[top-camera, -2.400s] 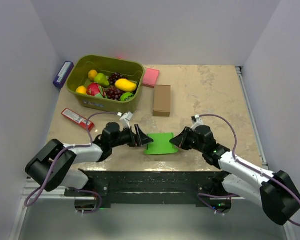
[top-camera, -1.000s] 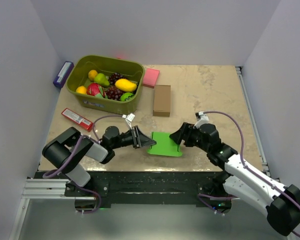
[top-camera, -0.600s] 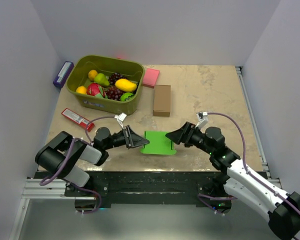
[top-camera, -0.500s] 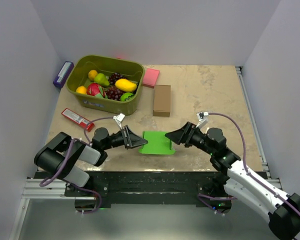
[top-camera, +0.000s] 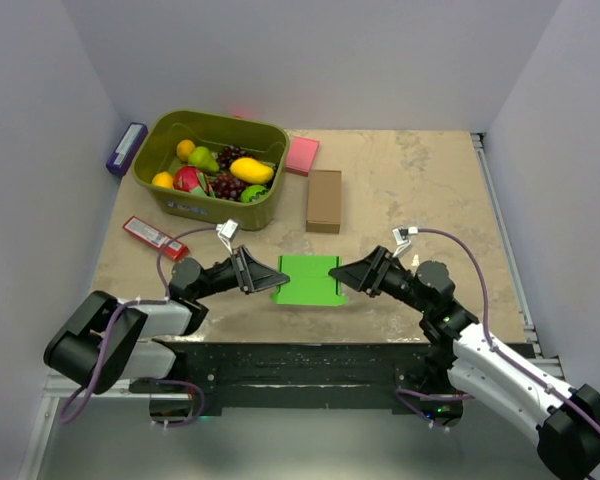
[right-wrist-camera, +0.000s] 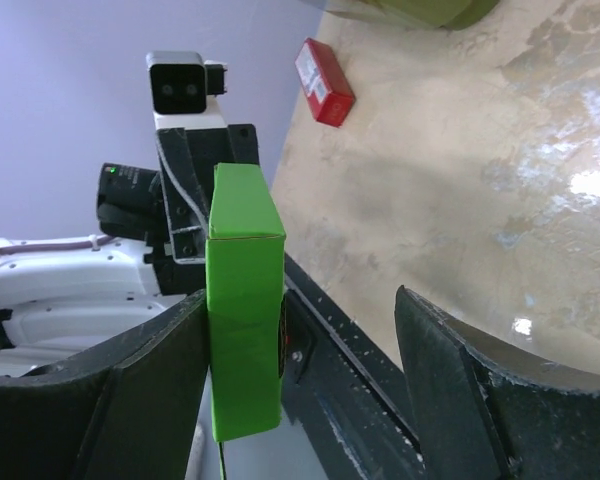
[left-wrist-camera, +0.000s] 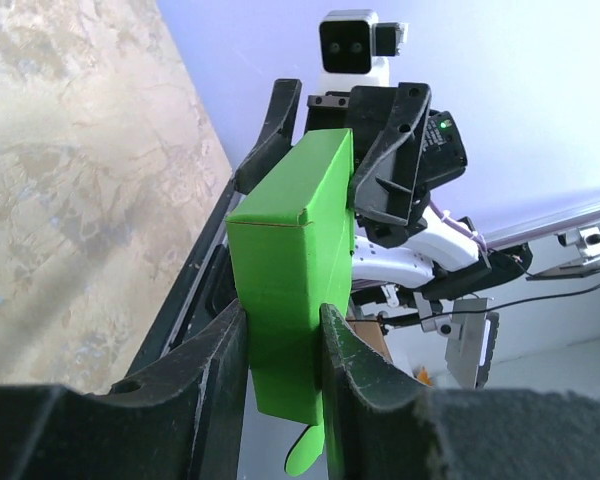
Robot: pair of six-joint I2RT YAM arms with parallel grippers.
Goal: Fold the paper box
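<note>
The paper box [top-camera: 308,279] is a bright green folded flat block, held up near the table's front edge between both arms. My left gripper [top-camera: 266,274] is shut on its left end. In the left wrist view both fingers [left-wrist-camera: 225,345] press the broad faces of the paper box [left-wrist-camera: 290,260], and a small rounded tab [left-wrist-camera: 305,455] hangs from its end. My right gripper [top-camera: 348,277] is open around the other end. In the right wrist view the paper box [right-wrist-camera: 243,300] lies against one finger [right-wrist-camera: 170,350], and the other finger stands well apart from it.
An olive basket [top-camera: 172,200] of toy fruit stands at the back left. A pink pad [top-camera: 302,155] and a brown cardboard box [top-camera: 323,200] lie to its right. A red packet [top-camera: 154,238] lies left of my left arm, and a purple item [top-camera: 126,148] left of the basket.
Both grippers have risen with the paper box. The left grip has closed, and the right jaws have opened wide.
</note>
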